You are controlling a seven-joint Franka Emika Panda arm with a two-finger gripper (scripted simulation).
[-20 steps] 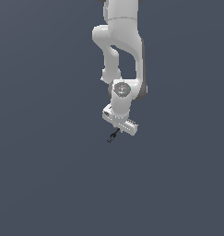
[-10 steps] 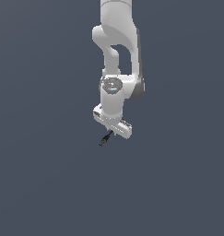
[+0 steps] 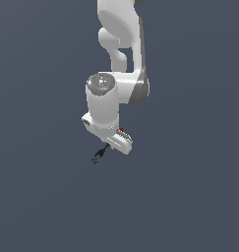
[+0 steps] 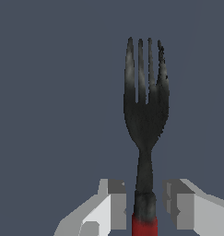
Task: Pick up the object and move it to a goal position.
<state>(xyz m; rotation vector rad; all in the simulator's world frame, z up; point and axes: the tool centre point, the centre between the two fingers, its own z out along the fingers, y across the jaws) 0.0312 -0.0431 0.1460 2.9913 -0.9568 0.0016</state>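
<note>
Wrist view, left to right: white finger pad [image 4: 114, 205], then the thin black fork w/ a small red end [image 4: 144, 138], then the other pad. The white robot hand [image 4: 144, 205] looks pinched on the shaft just above the red tip, though slivers of gap show either side. Exterior view: fork hangs prongs-down below the hand [image 3: 111, 143]. Prob light, stiff, a bit slippery imo, so grip low on the shaft, not the prongs.

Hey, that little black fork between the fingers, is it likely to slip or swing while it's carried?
The fork looks rigid, so it probably won't droop. It's thin and held near its red end, prongs far out, so it may pivot. The fingers show slight gaps beside the shaft, so the hold may be loose.
</note>
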